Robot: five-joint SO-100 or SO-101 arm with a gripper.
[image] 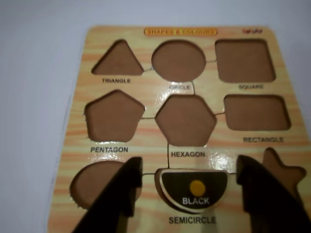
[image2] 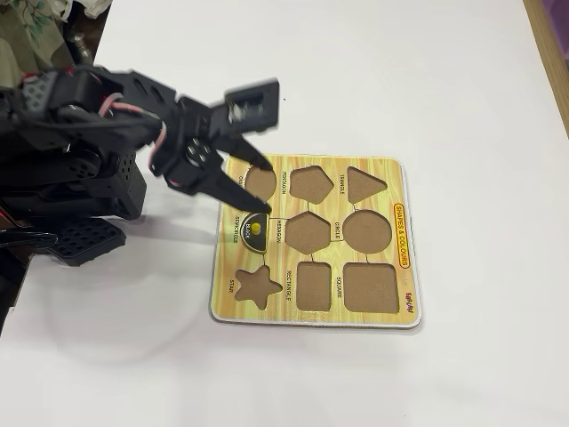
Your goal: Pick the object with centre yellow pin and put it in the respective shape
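The object with centre yellow pin [image: 194, 190] is a black semicircle piece with a pale rim, printed BLACK. It lies flat in the board's recess labelled SEMICIRCLE, with a thin sliver of recess showing along its left edge. My gripper [image: 189, 166] is open above it. Its dark fingers [image: 121, 194] stand one on each side of the piece, and nothing is held between them. In the fixed view the gripper [image2: 267, 189] hovers over the board's left edge, just above the piece [image2: 255, 229].
The wooden shape board [image: 150, 141] lies on a white table [image2: 462, 107]. Its other recesses are bare: triangle [image: 118, 60], circle, square, pentagon, hexagon [image: 185, 120], rectangle, star [image2: 257, 285] and a round one at the lower left. The arm's black base [image2: 62, 196] stands left of the board.
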